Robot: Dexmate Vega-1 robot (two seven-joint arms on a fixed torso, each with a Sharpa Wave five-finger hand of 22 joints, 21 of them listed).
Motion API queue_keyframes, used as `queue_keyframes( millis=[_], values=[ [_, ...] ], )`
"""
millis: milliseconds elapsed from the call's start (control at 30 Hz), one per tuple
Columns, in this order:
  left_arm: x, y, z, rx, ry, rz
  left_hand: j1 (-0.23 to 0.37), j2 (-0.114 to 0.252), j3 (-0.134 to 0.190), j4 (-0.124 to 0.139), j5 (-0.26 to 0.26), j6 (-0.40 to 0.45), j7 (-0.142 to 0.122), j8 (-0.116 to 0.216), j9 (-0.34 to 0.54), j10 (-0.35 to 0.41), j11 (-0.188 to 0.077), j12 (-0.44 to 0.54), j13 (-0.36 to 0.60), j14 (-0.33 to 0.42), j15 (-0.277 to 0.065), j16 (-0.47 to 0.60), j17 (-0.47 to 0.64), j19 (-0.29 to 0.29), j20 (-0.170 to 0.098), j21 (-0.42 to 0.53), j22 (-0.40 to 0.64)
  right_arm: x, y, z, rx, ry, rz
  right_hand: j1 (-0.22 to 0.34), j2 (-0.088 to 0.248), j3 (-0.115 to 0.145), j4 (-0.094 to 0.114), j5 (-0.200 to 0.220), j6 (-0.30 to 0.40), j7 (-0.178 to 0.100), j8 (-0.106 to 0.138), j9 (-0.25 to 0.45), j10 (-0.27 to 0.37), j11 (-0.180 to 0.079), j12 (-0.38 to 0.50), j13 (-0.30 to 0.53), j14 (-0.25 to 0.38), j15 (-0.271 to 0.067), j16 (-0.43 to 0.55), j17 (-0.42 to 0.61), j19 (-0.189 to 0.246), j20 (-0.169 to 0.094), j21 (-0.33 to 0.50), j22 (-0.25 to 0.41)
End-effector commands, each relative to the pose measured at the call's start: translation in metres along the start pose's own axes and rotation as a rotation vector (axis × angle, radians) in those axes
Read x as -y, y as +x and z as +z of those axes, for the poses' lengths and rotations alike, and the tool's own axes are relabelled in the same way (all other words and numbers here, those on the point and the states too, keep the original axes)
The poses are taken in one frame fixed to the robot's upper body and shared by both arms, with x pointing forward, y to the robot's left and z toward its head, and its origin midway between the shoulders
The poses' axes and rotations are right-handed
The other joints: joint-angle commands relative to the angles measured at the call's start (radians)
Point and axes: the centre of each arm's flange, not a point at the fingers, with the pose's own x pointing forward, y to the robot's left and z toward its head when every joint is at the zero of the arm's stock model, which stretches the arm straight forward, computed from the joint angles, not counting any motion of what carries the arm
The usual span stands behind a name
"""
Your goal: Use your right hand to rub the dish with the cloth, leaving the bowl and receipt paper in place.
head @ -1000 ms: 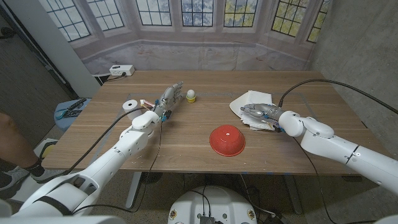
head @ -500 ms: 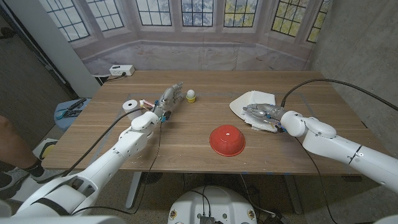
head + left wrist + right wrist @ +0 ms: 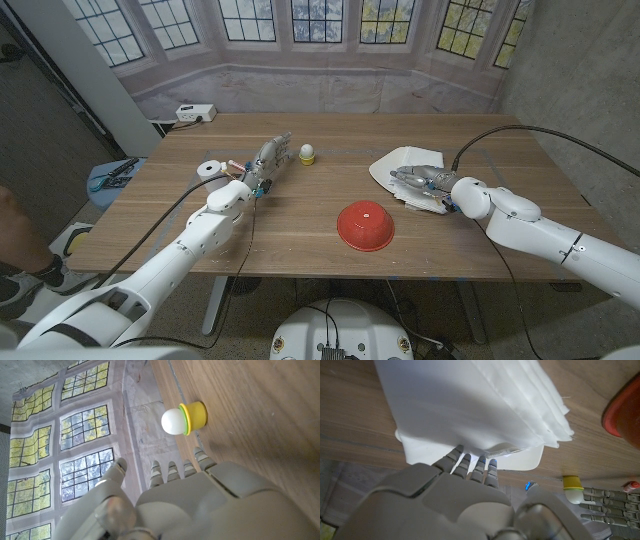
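The right hand point(image 3: 418, 183) is pressing a soft, folded white cloth point(image 3: 470, 405), likely light and slip-prone, onto the white dish point(image 3: 385, 166); palm pressure is probably holding it best.

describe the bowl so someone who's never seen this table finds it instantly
Start at the wooden table and look to the middle of its near half, between the two arms. The bowl sits there upside down, on its own, apart from the white dish under the right hand. It is the only red, dome-shaped thing on the table.
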Motion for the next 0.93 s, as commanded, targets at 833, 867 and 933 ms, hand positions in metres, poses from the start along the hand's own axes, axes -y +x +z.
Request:
queue_keyframes(
  millis=[833, 867, 933],
  values=[
    [-0.007, -0.001, 0.003, 0.005, -0.009, 0.009, -0.001, 0.003, 0.008, -0.003, 0.002, -0.003, -0.003, 0.001, 0.005, 0.002, -0.001, 0.002, 0.005, 0.004, 0.002, 0.005, 0.001, -0.002, 0.002, 0.004, 0.003, 0.032, -0.001, 0.031, 0.091, 0.032, -0.073, 0.001, 0.038, 0.013, -0.005, 0.005, 0.01, 0.035, 0.004, 0.002, 0.02, 0.024, 0.01, 0.0, 0.018, -0.026, 0.003, 0.001, 0.007, -0.041, -0.005, -0.001],
    [-0.007, -0.001, 0.002, 0.005, -0.01, 0.012, -0.001, 0.003, 0.008, -0.003, 0.002, -0.003, -0.003, 0.001, 0.005, 0.002, -0.001, 0.002, 0.005, 0.004, 0.002, 0.005, 0.001, -0.001, 0.002, 0.004, 0.003, 0.034, -0.001, 0.032, 0.098, 0.028, -0.073, 0.001, 0.037, 0.014, -0.006, 0.005, 0.011, 0.037, 0.005, 0.002, 0.022, 0.028, 0.011, 0.0, 0.019, -0.026, 0.003, 0.001, 0.008, -0.042, -0.005, -0.001],
    [-0.008, -0.001, 0.001, 0.004, -0.012, 0.017, -0.001, 0.002, 0.008, -0.003, 0.002, -0.002, -0.003, 0.001, 0.005, 0.001, -0.001, 0.002, 0.005, 0.003, 0.002, 0.005, 0.001, -0.001, 0.002, 0.005, 0.003, 0.036, 0.001, 0.032, 0.106, 0.033, -0.072, 0.002, 0.037, 0.014, -0.006, 0.005, 0.013, 0.038, 0.005, 0.002, 0.023, 0.028, 0.011, 0.0, 0.022, -0.026, 0.004, 0.001, 0.01, -0.043, -0.005, -0.001]
  ],
)
